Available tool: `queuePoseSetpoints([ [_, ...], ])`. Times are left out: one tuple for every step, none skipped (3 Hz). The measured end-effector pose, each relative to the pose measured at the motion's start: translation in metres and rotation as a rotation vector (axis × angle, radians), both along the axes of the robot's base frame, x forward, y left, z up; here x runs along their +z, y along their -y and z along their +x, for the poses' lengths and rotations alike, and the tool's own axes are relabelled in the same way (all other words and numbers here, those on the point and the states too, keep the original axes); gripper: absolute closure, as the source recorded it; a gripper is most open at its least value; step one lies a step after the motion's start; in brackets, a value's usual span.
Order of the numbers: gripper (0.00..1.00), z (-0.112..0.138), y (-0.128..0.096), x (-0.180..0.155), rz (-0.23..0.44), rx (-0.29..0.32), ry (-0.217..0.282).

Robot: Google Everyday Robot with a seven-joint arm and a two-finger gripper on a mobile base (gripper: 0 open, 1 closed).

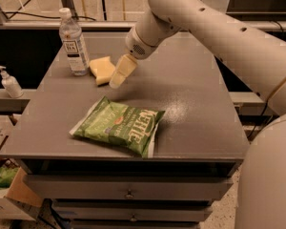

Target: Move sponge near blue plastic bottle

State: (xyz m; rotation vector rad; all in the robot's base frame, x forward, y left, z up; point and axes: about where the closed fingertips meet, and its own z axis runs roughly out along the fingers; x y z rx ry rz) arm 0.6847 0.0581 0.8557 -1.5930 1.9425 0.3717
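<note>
Lab-like workroom, grey drawer cabinet, cardboard box on floor, pump dispenser on ledge, jaws over cabinet.

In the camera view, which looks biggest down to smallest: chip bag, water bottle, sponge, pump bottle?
1. chip bag, also nearest the camera.
2. blue plastic bottle.
3. sponge and pump bottle look alike; no ranking.
The gripper hangs close beside the sponge.
</note>
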Motion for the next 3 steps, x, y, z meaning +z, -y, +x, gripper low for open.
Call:
queuePoseSetpoints([
  [0.00,0.017,0.044,0.020,0.003,-0.033,0.030],
  [0.00,0.030,0.114,0.048,-0.001,-0.127,0.061],
  [0.00,0.033,0.117,0.055,0.003,-0.133,0.074],
])
